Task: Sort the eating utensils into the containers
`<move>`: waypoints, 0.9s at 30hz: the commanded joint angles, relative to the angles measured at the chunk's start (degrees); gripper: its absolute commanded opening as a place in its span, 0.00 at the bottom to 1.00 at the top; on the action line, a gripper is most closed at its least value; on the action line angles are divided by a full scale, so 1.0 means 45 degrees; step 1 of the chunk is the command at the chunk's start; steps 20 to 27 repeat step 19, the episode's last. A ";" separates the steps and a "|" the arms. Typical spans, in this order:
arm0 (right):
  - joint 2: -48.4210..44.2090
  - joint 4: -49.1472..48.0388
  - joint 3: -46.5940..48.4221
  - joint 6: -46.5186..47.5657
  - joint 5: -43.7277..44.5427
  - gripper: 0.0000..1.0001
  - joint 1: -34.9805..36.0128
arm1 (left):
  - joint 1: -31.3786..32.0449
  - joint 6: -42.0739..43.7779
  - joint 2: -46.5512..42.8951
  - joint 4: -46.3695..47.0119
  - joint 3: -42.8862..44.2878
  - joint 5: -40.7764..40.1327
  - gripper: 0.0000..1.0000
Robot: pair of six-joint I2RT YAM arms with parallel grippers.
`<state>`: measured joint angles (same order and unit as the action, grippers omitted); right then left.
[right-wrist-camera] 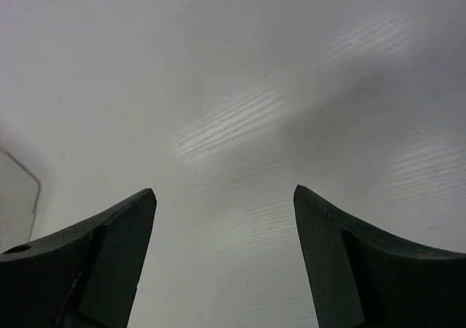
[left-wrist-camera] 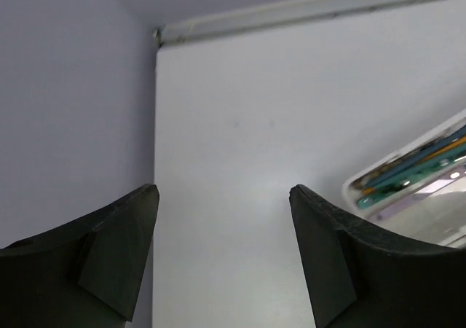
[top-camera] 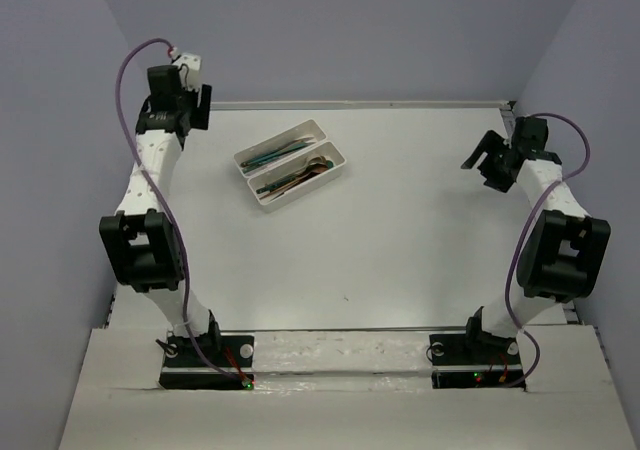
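Two sets of jaws, both mine, both standing wide apart with nothing between them. On the near side of the trays I see only bare surface (top-camera: 400, 270). No utensil lies loose there, so I judge the sorting done or close to it.

The right jaws hang well off to the right of the trays. Their camera shows plain surface below and, at the left edge, a pale curved outline that may be a tray corner; I cannot tell.

The nearer tray (top-camera: 268, 194) holds the spoons (top-camera: 300, 176), copper and dark. Alongside it on the far side, seemingly touching, the second tray (top-camera: 241, 162) holds the knives (top-camera: 280, 153), teal and blue among them. The left jaws are raised beyond the left end of the trays, and their camera catches the end of the knife tray off to the right.

From here the trouble would be of my own making. If either arm swings home low across the trays, a fingertip (left-wrist-camera: 138, 211) could clip a rim. They look light enough to skid or tip, and a shove on one would move both. A handle riding above a rim would catch first, but I cannot tell whether any does. A misfiled piece is the other risk, since I cannot check every one from this far off.
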<state>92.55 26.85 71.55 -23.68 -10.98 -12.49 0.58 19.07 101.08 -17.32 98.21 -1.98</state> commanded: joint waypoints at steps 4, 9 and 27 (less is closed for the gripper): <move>0.0760 0.0400 0.1676 0.0615 0.0058 0.75 -0.0056 | -0.2392 -0.0411 -0.2984 0.0235 -0.4496 -0.1844 0.84; 0.1112 0.0381 0.2166 0.0575 -0.0176 0.75 -0.0056 | -0.2960 -0.0585 -0.4879 0.1133 -0.7930 -0.1904 0.85; 0.1310 -0.0806 0.2421 0.0439 -0.0917 0.74 -0.0056 | -0.3585 -0.0390 -0.6874 0.1797 -1.0652 -0.1650 0.86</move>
